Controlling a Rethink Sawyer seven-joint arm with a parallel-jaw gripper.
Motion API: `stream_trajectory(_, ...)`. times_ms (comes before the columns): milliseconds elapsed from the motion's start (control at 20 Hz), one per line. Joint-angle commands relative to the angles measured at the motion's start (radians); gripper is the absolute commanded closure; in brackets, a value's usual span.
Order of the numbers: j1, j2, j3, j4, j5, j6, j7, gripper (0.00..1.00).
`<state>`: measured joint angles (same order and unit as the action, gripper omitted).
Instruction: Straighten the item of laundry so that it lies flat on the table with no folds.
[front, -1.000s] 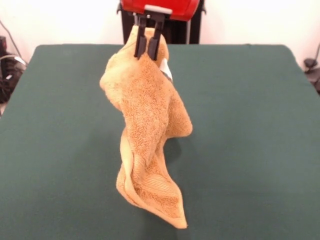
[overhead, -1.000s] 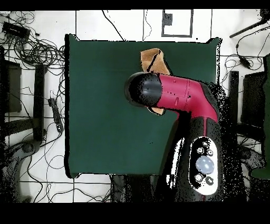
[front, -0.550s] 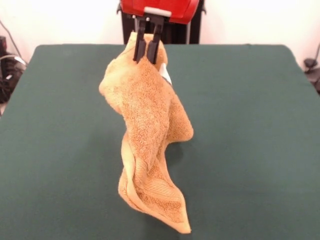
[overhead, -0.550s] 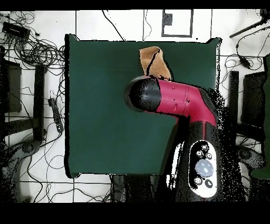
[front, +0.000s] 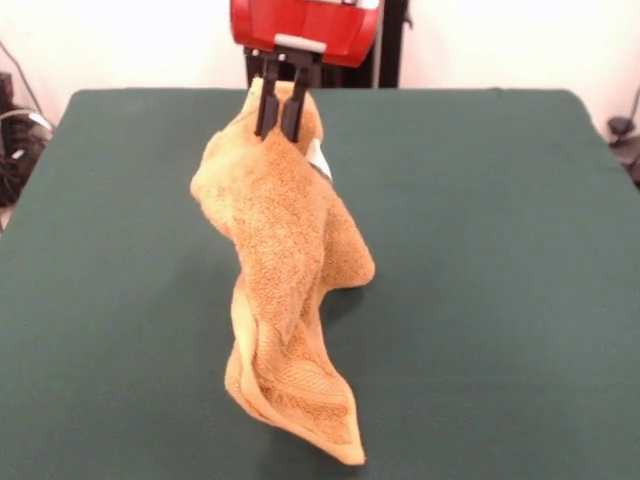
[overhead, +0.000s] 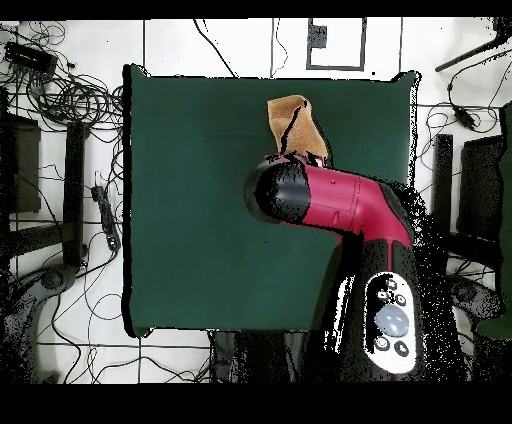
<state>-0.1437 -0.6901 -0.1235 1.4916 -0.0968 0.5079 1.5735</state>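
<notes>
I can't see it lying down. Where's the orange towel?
In the front view, the golden-orange terry towel hangs crumpled from the black pincer above the dark green table.

Premises: a robotics laboratory or test cell. Evidence: a table (overhead: 200, 220) covered in plain dark green cloth stands on a pale tiled floor (overhead: 230, 45) marked with dark lines. Loose cables (overhead: 70, 95) lie coiled and trailing beside the table. Dark stands and equipment (overhead: 20, 165) line both sides. A red and black robot arm (overhead: 345, 205) reaches over the table.
</notes>
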Motion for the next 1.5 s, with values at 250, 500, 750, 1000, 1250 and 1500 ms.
stream_trajectory(250,-0.027,0.043,0.078,0.117,-0.101,-0.094,0.046,1.0)
stream_trajectory(500,-0.054,0.051,0.1,0.129,-0.123,-0.114,0.051,1.0)
stream_trajectory(750,-0.078,0.061,0.121,0.143,-0.143,-0.143,0.054,1.0)
stream_trajectory(1000,-0.089,0.069,0.137,0.148,-0.178,-0.171,0.042,1.0)
stream_trajectory(1250,-0.091,0.082,0.136,0.159,-0.198,-0.207,0.061,1.0)
stream_trajectory(1500,-0.1,0.093,0.147,0.18,-0.215,-0.286,0.096,1.0)
